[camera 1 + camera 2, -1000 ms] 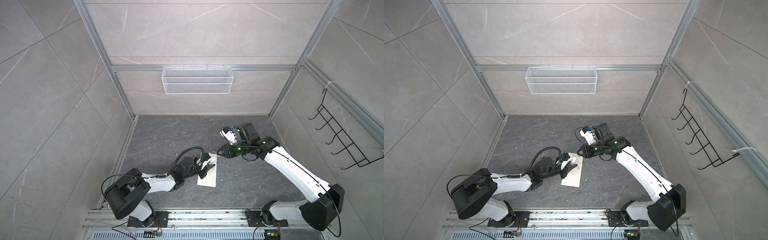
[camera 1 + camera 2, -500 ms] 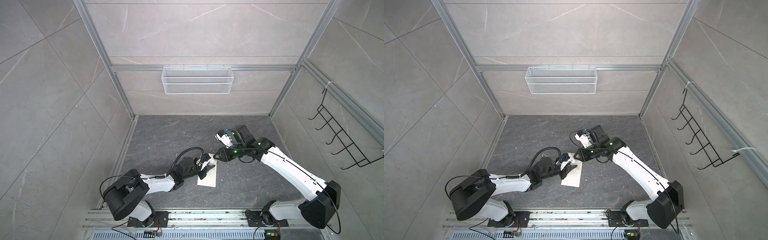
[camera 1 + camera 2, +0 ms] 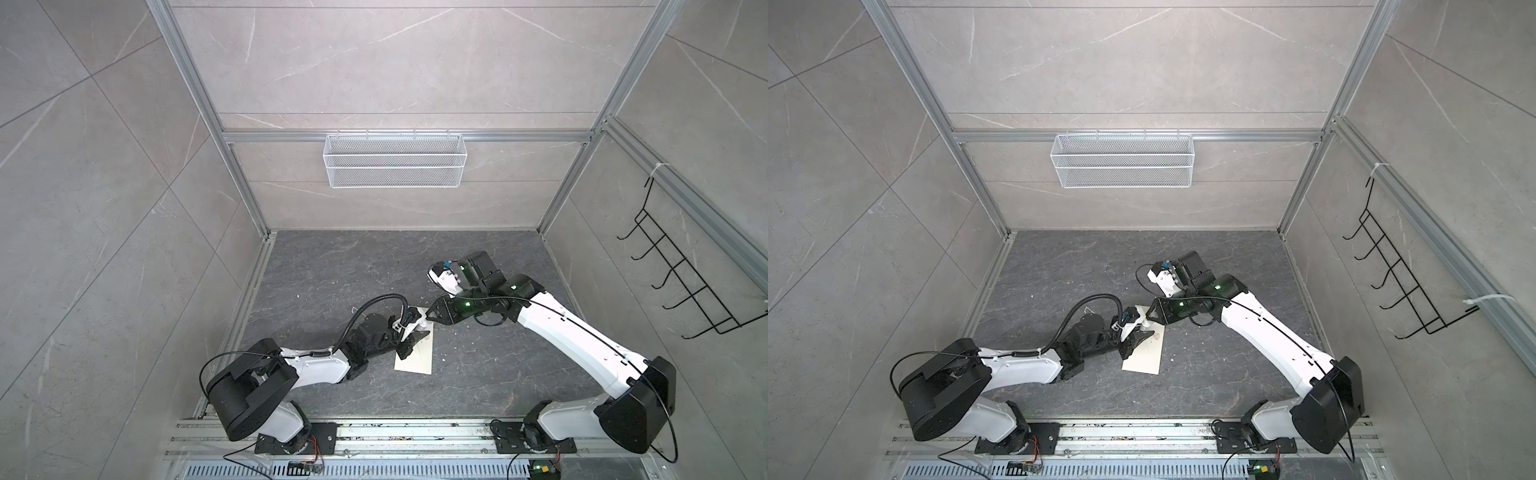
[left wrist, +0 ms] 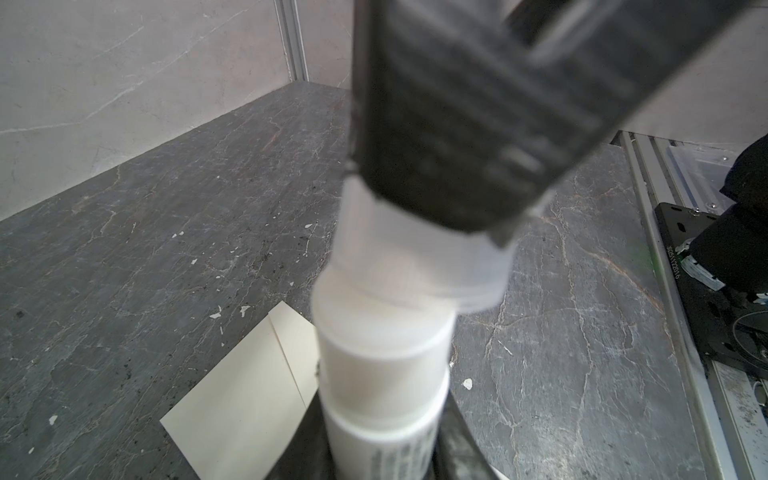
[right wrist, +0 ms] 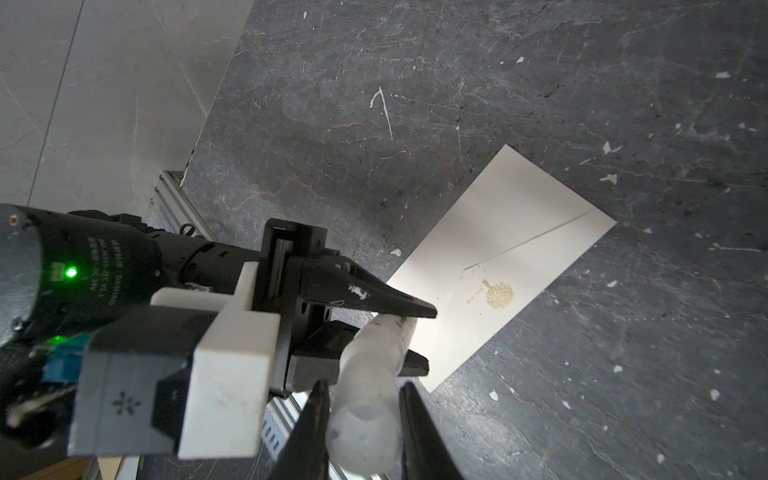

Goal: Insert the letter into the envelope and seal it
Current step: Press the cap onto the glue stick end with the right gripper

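One envelope (image 5: 498, 257) lies flat near the middle of the table (image 3: 332, 270), emblem face up and flap folded down; in both top views its far end lies under the two end effectors. One white tube (image 5: 374, 357) is held above that end, with the left end effector (image 5: 424, 338) clamped on its body and the right end effector (image 5: 363, 384) clamped on its cap end. One wire basket (image 3: 394, 160) hangs on the back wall and one hook rack (image 3: 723, 327) on the right wall.

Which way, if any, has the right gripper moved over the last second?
Yes. In both top views the right gripper has shifted left, toward the unmoved envelope, and straddles the glue stick.
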